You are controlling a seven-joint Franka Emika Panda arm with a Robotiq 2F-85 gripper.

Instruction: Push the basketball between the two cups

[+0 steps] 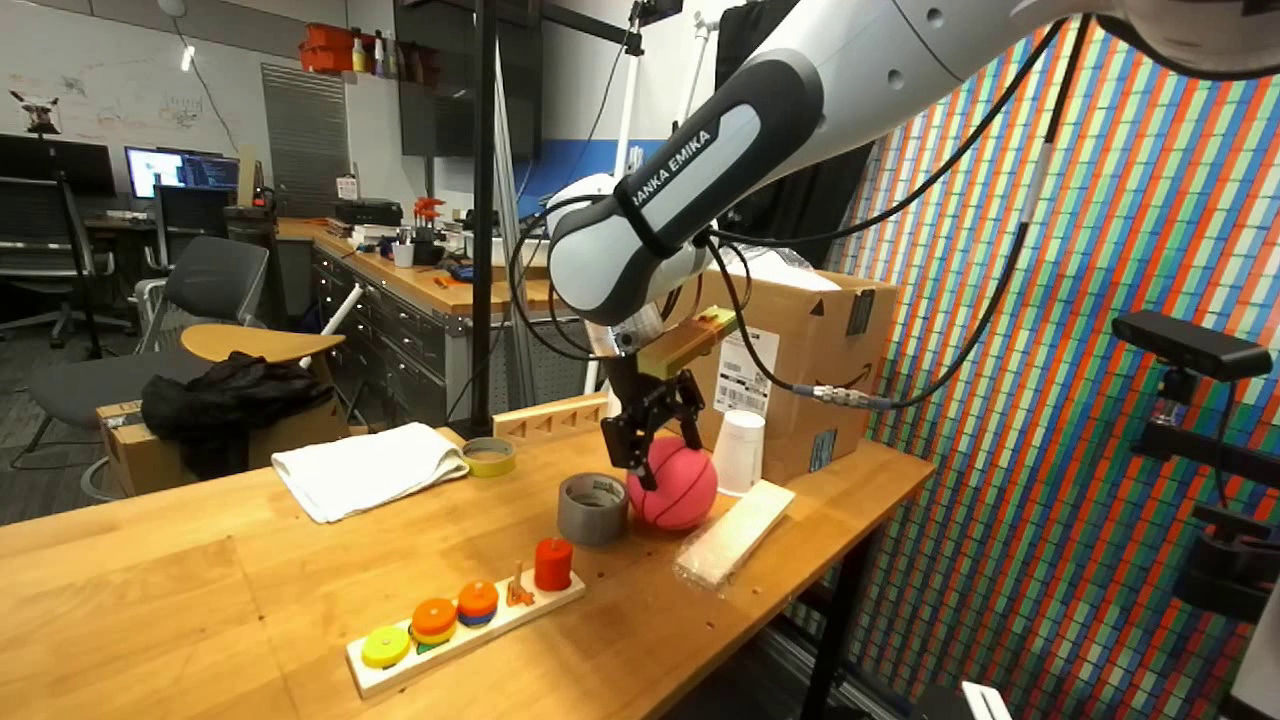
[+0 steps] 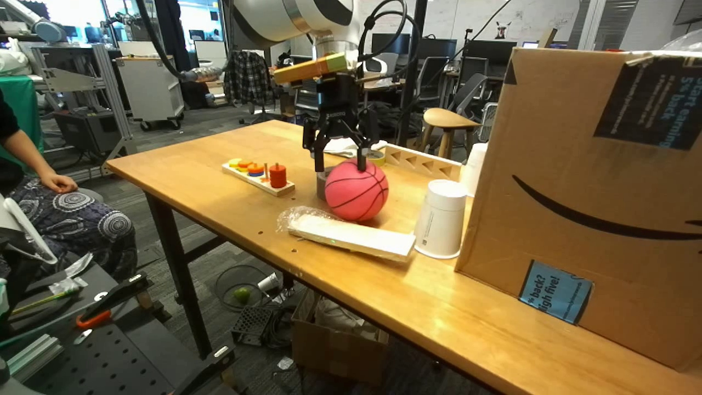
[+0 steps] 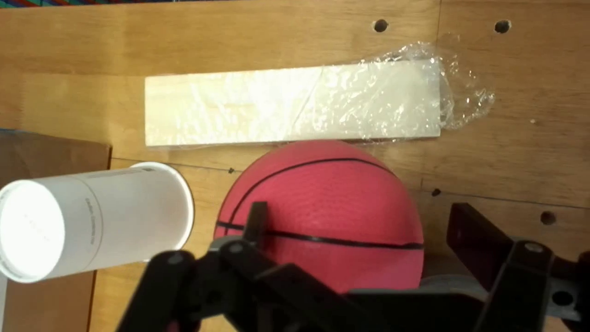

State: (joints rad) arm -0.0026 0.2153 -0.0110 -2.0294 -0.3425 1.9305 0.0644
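Got fingers (image 3: 477,242) spread wide in the wrist view, with one over the basketball (image 3: 332,198) on the tabletop (image 3: 525,138). Got open room at 2 o'clock, wrapped block (image 3: 258,106) then edge (image 3: 69,11) at 12; can't see inside upturned white cup (image 3: 124,216) at 9.

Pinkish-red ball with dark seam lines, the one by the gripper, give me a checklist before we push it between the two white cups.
1. Pinkish-red ball with dark seam lines resting on the wooden table: ok.
2. Black two-fingered gripper open: ok, jaws apart.
3. Gripper touching the ball: cannot tell; they overlap in every view.
4. White tapered cup nearer the ball standing: ok, upside down.
5. Gap to the farther white tapered cup wide enough: cannot tell; that cup is partly hidden.
6. Ball clear of the film-wrapped pale block and grey tape roll: cannot tell; both lie close by.
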